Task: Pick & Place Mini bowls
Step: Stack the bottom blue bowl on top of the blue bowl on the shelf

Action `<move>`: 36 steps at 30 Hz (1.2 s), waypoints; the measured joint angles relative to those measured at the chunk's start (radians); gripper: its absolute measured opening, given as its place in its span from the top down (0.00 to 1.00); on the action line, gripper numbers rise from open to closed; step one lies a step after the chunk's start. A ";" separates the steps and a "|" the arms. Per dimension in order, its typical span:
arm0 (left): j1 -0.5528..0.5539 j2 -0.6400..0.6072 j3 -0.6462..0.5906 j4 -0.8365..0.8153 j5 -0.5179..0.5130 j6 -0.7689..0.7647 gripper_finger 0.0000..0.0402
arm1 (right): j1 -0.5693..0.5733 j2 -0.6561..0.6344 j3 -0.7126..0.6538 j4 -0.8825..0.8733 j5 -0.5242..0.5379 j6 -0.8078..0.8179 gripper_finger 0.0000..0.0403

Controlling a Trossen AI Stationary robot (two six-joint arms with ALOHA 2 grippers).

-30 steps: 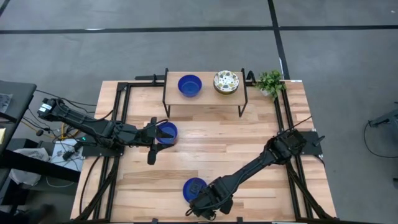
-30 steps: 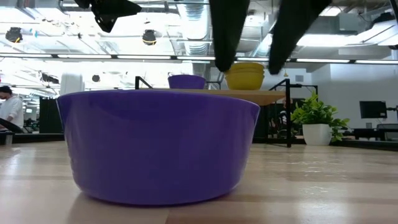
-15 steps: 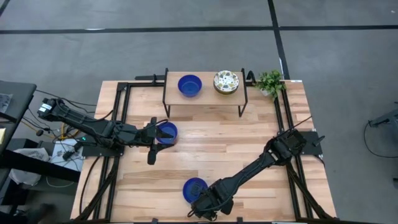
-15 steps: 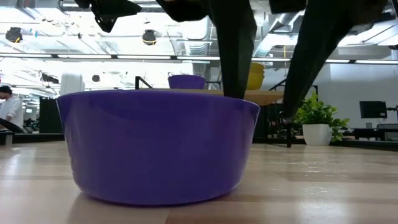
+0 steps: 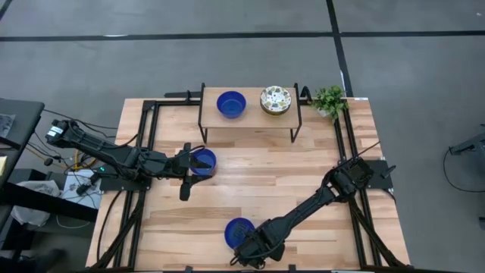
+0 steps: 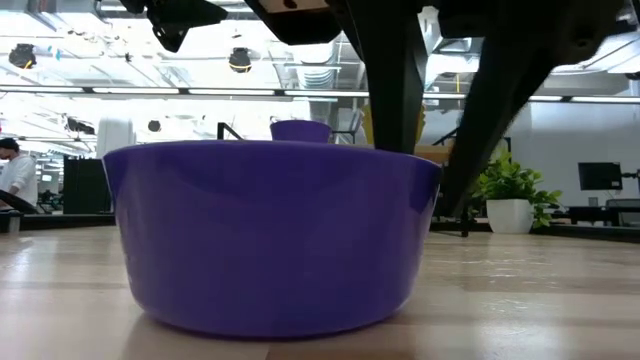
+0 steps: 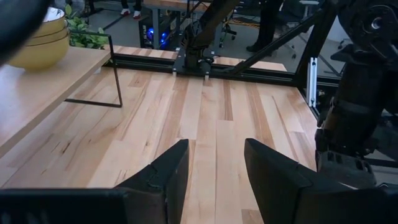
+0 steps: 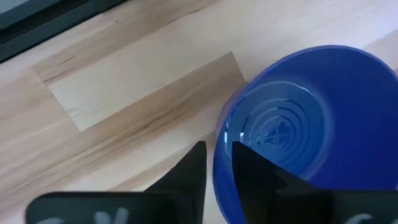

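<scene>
From above, the wooden table (image 5: pixel 250 189) has a small shelf (image 5: pixel 250 120) at the far side with a blue bowl (image 5: pixel 231 104) and a speckled bowl (image 5: pixel 276 100) on it, and a little plant (image 5: pixel 330 98) just beside the shelf. The left gripper (image 5: pixel 194 163) sits at a second blue bowl (image 5: pixel 203 161) on the left-middle of the table; can't tell from here if it's holding it. The right gripper (image 5: pixel 244 246) is down at the near edge, right at a third blue bowl (image 5: pixel 238 230).

Low view: that near bowl (image 6: pixel 270 235) fills most of the shot, resting on the wood, with the right gripper's dark fingers (image 6: pixel 395 80) coming down at its right rim, one inside and one outside. A person (image 6: pixel 14 175) stands far off on the left.

Left wrist view: the fingers (image 7: pixel 168 177) stand apart with only bare table showing between them. A stack of yellow-sided bowls (image 7: pixel 43 40) sits on the shelf.

Right wrist view: the fingers (image 8: pixel 194 162) straddle the rim of the blue bowl (image 8: pixel 305 124), one inside, one outside, with only a narrow gap between them. Still closing on the wall.
</scene>
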 joint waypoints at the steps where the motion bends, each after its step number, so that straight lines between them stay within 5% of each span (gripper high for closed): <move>1: 0.000 0.000 0.000 0.000 0.000 0.000 0.62 | -0.001 0.000 0.000 0.000 0.000 0.002 0.85; 7: 0.000 0.000 0.000 0.000 0.000 0.000 0.62 | -0.012 0.000 0.000 -0.002 -0.001 0.017 0.98; 17: 0.000 0.000 0.000 0.000 0.000 0.000 0.62 | -0.020 -0.039 0.000 -0.053 0.001 0.055 1.00; 36: 0.000 0.000 0.000 -0.001 0.000 0.000 0.62 | -0.087 -0.459 0.000 -0.085 -0.002 0.412 1.00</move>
